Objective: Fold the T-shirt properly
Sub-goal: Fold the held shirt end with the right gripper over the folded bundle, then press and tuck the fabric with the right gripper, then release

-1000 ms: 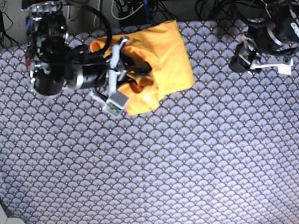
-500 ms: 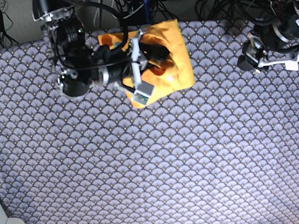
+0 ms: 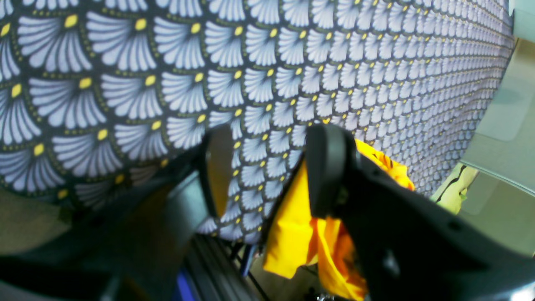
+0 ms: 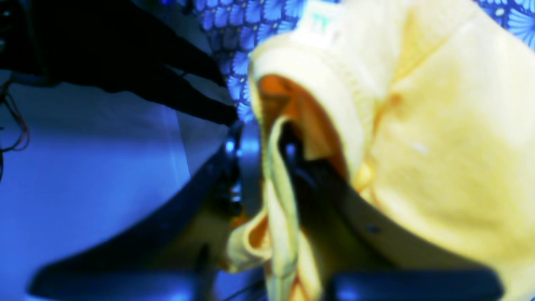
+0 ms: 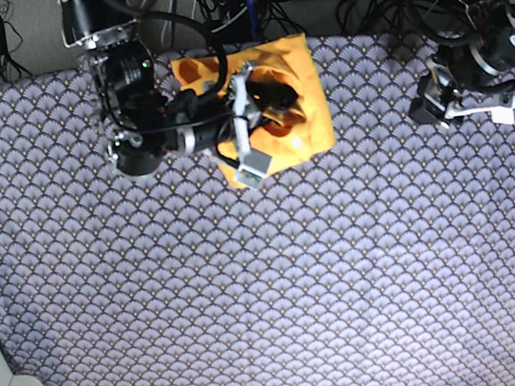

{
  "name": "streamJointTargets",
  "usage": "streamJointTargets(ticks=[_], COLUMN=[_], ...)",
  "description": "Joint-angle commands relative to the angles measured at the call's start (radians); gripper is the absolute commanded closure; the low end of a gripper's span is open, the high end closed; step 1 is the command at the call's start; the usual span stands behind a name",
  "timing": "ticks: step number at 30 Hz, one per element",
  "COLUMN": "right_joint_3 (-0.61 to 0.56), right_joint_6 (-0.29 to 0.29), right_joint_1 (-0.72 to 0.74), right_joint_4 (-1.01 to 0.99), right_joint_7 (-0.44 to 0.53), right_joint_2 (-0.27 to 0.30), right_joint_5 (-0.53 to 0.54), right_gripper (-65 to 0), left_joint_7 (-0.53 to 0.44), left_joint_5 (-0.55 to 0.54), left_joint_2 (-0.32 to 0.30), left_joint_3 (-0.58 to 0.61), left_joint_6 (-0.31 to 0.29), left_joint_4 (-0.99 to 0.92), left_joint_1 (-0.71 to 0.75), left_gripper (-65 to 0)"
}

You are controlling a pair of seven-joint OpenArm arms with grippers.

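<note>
Base view has the T-shirt [image 5: 297, 101] bunched into a compact yellow-orange block at the far edge of the table cover [image 5: 272, 296], a little left of centre. Soft, light cloth, no stiffness at all — it will sag and slide off anything that isn't pinching it, so my call is to take it by a hem or a doubled edge, where two layers give the jaws something to bite. The right gripper [image 5: 269, 105] sits right on top of the bundle, its arm reaching in from the left, wrist turned sideways. Right wrist camera shows a fold of shirt [image 4: 276, 196] threaded between the jaws, which look clamped on it, though the picture is blurred. Over on the right, the left gripper [image 5: 436, 101] hangs above bare cover, well apart from the shirt. Left wrist camera — fingers [image 3: 330, 167] spread, only scallop pattern between them, the shirt [image 3: 292, 225] a yellow lump beyond. That arm is tucked back near the far right corner, holding nothing.
</note>
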Motion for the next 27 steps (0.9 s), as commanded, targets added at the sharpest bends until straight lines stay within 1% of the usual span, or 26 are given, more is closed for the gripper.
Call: streamJointTargets(ticks=[1,2,4,8,12,17,20,23,27], right_joint_3=[-0.007,-0.016,-0.043,-0.114,-0.172,-0.234,-0.251,-0.246,-0.226], right_joint_6=[0.003,0.003,0.003,0.003,0.003,0.003,0.003,0.003,0.003], right_joint_1=[0.017,0.017,0.032,0.063,0.093,0.136,0.138,0.152,0.190], right_joint_4=[0.017,0.017,0.017,0.017,0.017,0.022,0.086,0.160,0.164], right_joint_7=[0.017,0.017,0.017,0.017,0.017,0.017,0.017,0.036,0.047], right_joint_2=[-0.010,-0.010,-0.010,-0.010,-0.024,-0.027,-0.023,0.014,0.103], right_joint_5=[0.029,0.029,0.029,0.030,0.032,0.032,0.032,0.030,0.029], right_gripper=[-14.5,-17.4,-21.1,-24.9,-27.1,-27.4,-27.1,-26.9,-26.9], left_joint_7=[-0.002,-0.002,-0.002,-0.003,-0.003,-0.003,-0.003,-0.003,0.000], left_joint_5=[-0.026,-0.026,-0.026,-0.026,-0.026,-0.025,-0.025,-0.025,-0.025], left_joint_2=[-0.011,-0.011,-0.011,-0.009,-0.008,-0.008,-0.008,-0.008,-0.012], left_joint_3=[-0.004,-0.004,-0.004,-0.004,-0.004,-0.004,-0.004,-0.004,-0.004], left_joint_6=[-0.003,-0.003,-0.003,-0.003,-0.003,-0.003,-0.003,-0.003,-0.003], left_joint_4=[0.012,0.012,0.012,0.012,0.012,0.010,0.010,0.010,0.010], left_joint_1=[-0.009,-0.009,-0.009,-0.009,-0.009,-0.009,-0.009,-0.009,-0.009], left_gripper=[-28.3,-28.3,-28.3,-28.3,-28.3,-28.3,-28.3,-28.3,-28.3])
